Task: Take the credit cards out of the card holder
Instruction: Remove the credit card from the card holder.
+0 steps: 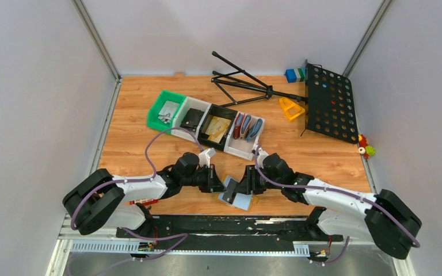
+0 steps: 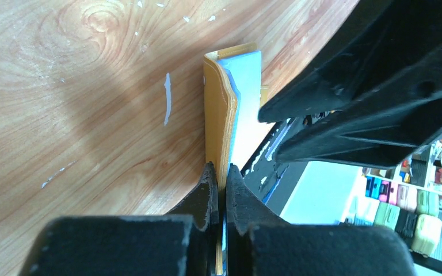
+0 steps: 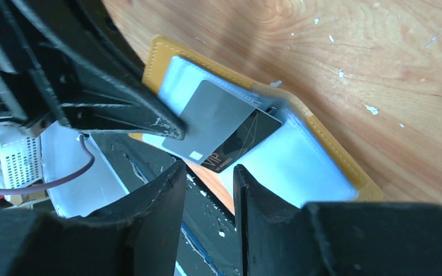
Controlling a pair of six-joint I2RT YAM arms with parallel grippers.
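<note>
Near the front edge of the table [image 1: 322,155], our left claw [image 2: 221,178] pinches the card holder [image 2: 216,115]; our right claw [image 3: 207,172] stands spread at a grey card [image 3: 218,123] corner, where we risk a shallow bite slipping off.

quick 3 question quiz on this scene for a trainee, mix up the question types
1. True or false: the left gripper is shut on the card holder.
2. What is printed on the dark card? A) VIP B) GOLD C) BANK
3. Fill in: the jaws of the right gripper stand ___, holding nothing.
Key: 1 true; 2 A; 3 open
</note>
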